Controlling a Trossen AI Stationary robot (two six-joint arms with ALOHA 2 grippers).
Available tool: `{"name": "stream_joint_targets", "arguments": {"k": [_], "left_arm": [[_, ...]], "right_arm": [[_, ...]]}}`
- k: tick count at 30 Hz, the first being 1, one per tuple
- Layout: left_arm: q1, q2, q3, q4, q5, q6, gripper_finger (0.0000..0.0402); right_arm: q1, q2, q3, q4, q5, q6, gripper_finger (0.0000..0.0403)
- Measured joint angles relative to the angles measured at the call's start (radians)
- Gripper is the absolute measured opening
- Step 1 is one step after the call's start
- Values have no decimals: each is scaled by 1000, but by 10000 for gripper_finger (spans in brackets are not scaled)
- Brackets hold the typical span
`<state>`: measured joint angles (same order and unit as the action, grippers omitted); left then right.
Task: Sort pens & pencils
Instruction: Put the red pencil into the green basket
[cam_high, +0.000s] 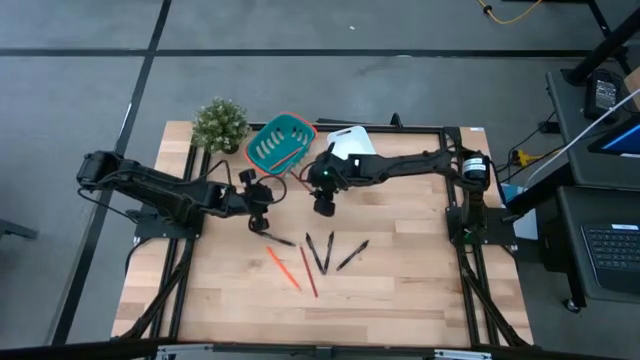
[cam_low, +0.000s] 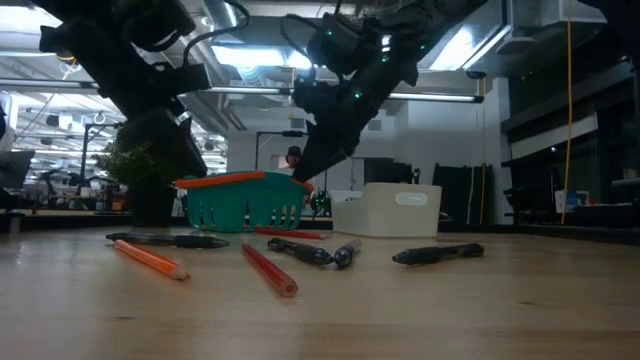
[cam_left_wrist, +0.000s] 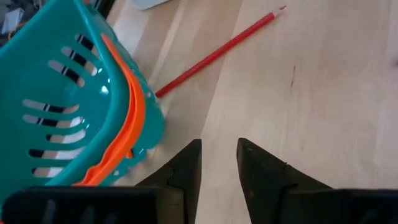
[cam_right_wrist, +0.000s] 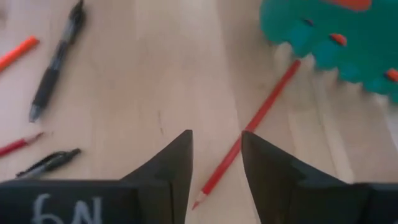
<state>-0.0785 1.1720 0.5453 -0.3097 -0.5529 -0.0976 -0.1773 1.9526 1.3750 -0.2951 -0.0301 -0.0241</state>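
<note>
Teal plastic basket (cam_high: 279, 142) with an orange rim stands at the far side of the tabletop (cam_high: 400, 290), beside a white container (cam_low: 386, 209). Left gripper (cam_left_wrist: 219, 163) hovers just beside the basket with jaws released and nothing between them; the right gripper (cam_right_wrist: 216, 163) hangs nearby, jaws likewise parted and empty. One red pencil (cam_right_wrist: 252, 132) lies on the wood just beside the basket, its shaft passing close to the right jaws and well ahead of the left jaws. The remaining pencils (cam_high: 283, 268) and the pens (cam_high: 322, 252) lie together in a loose fan nearer the front edge, the leftmost pen close to the left gripper. Judged step: collecting the stray red pencil. A good grasp would come straight down, jaws square across mid-shaft, clear of the basket wall.
</note>
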Motion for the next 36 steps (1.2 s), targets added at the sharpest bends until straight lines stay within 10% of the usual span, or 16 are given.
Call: {"name": "stream_joint_targets", "arguments": {"k": [36], "left_arm": [[0, 0, 0, -34, 20, 29, 94]], "right_arm": [[-41, 128, 0, 89, -56, 68, 139]]}}
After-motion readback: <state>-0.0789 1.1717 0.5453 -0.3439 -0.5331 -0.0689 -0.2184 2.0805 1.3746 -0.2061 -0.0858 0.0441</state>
